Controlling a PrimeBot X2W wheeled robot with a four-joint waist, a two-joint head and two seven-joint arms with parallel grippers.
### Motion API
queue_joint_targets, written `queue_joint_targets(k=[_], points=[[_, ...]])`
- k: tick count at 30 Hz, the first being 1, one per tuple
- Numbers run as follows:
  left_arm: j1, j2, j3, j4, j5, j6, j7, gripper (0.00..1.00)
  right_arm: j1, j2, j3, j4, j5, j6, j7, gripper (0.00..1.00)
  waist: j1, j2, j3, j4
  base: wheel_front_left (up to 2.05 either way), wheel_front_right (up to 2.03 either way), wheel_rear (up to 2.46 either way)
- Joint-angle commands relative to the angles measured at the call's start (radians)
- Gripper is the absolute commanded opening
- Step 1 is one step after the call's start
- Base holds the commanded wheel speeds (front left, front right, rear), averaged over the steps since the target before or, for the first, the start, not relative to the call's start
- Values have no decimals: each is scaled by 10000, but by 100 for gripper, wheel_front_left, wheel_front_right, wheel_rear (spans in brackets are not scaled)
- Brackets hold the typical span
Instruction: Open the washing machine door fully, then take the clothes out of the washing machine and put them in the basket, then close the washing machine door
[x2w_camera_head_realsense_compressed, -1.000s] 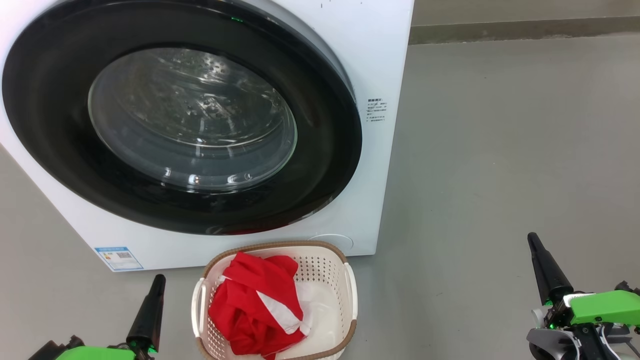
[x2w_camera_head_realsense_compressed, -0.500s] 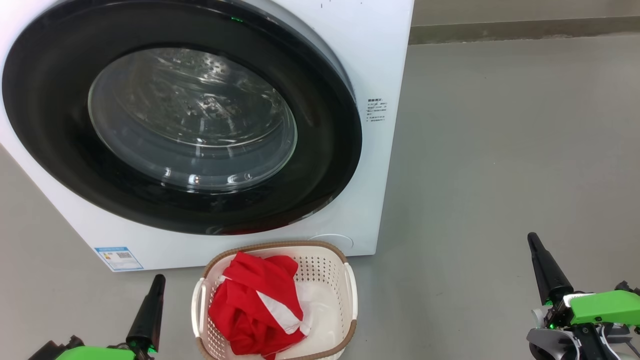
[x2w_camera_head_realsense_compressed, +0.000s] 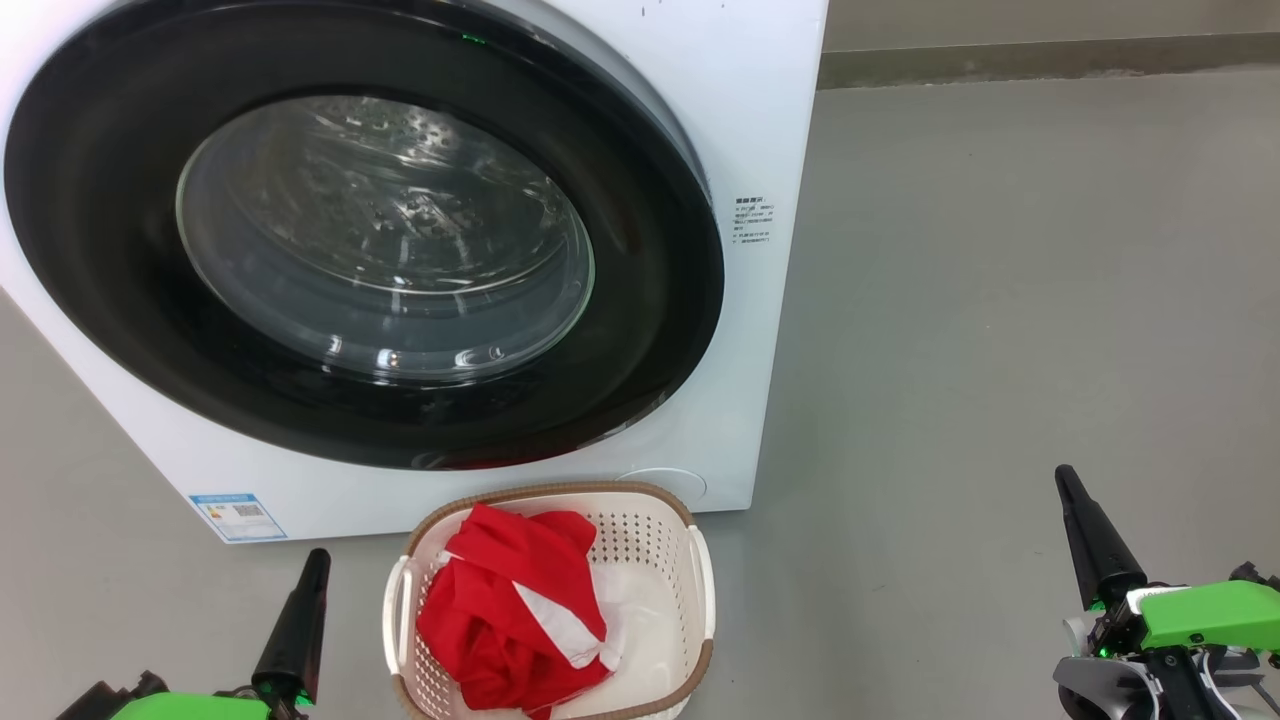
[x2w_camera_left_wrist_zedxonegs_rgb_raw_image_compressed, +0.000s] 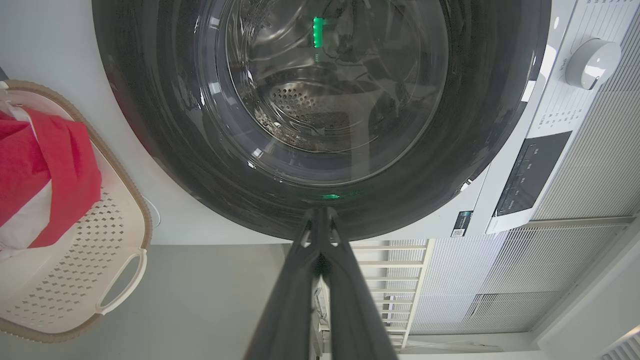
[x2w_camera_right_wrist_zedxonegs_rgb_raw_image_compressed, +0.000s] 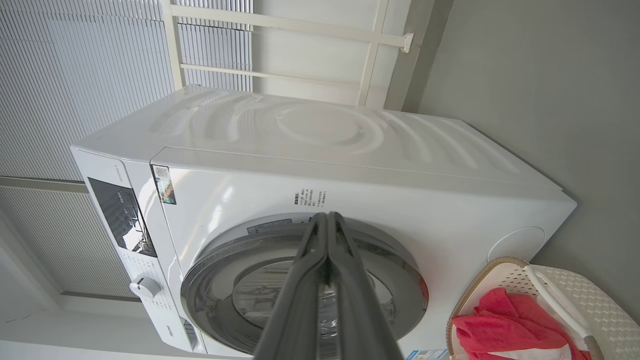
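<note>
My left hand and my right hand, both pinched shut and empty, above the floor.
The left is just beside the basket, the right well apart on its other side; the red clothes lie heaped in the basket, which stands just before the washing machine, the washing machine door closed.

White is noted on the washing machine, with a blue-and-white sticker. The washing machine door is rimmed in glossy black around clear glass. The basket is cream-white, dotted with perforations, brown woven-look at the rim. The clothes are bright red, patched white. Plain grey is recorded for the floor.
</note>
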Motion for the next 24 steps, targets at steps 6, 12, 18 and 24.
queue_joint_targets(k=[6, 12, 18, 24], points=[[-393, 73, 376, -206, -44, -69, 62, 0, -421, -168, 284, -292, 55, -6, 59, 0, 0, 0, 0, 0, 0, 0, 0], [-393, 71, 378, -206, -42, -69, 64, 0, -421, -168, 284, -292, 55, -6, 59, 0, 0, 0, 0, 0, 0, 0, 0], [-393, 70, 381, -206, -40, -69, 66, 0, -421, -168, 284, -292, 55, -6, 59, 0, 0, 0, 0, 0, 0, 0, 0], [-394, 68, 382, -206, -39, -69, 68, 0, -421, -168, 285, -292, 56, -6, 59, 0, 0, 0, 0, 0, 0, 0, 0]])
